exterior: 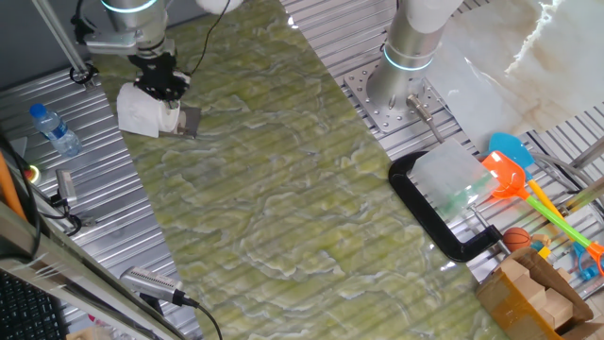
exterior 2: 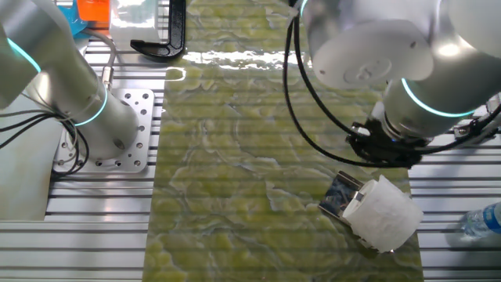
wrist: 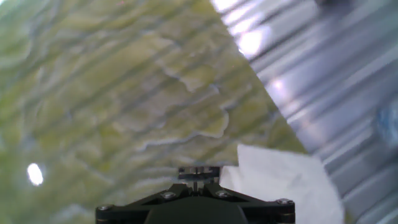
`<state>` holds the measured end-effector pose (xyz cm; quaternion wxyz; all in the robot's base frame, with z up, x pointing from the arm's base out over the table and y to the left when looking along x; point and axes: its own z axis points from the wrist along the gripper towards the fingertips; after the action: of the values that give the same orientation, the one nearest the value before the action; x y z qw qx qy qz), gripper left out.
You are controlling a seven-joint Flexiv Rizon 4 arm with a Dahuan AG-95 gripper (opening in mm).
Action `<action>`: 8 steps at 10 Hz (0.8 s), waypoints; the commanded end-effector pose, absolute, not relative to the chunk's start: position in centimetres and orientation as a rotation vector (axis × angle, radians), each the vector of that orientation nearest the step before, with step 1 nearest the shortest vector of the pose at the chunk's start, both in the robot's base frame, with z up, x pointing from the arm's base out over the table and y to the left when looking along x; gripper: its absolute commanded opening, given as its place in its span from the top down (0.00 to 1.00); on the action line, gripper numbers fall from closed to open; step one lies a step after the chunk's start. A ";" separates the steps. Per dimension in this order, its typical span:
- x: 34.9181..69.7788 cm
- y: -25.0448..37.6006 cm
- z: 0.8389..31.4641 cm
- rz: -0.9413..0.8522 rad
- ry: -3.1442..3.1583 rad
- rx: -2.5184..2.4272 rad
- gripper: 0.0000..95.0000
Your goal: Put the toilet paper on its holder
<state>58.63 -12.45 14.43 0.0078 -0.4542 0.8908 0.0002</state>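
Observation:
The toilet paper (exterior: 142, 111), a plump white roll, lies on its side at the left edge of the green mat. It sits against the holder (exterior: 188, 122), a small dark-grey plate. From the other fixed view, the toilet paper (exterior 2: 385, 215) rests beside the shiny plate of the holder (exterior 2: 341, 196); the rod is hidden. My gripper (exterior: 162, 92) hangs just above the roll, apart from it. In the hand view my gripper (wrist: 198, 170) has its jaws together with nothing between them, and the toilet paper (wrist: 280, 183) shows to its lower right.
A clear water bottle (exterior: 55, 129) lies on the ribbed metal left of the roll. A black C-shaped frame (exterior: 429, 212) and colourful toys (exterior: 514, 175) sit at the right. A second arm's base (exterior: 401, 90) stands at the mat's far edge.

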 end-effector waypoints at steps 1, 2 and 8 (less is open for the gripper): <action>56.7 -11.1 13.6 0.000 3.072 -0.687 1.00; 56.5 -11.0 13.4 0.004 3.104 -0.569 1.00; 55.7 -9.4 12.9 0.087 3.212 0.076 1.00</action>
<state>56.23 -10.20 13.20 -0.0237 -0.0878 0.9957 0.0160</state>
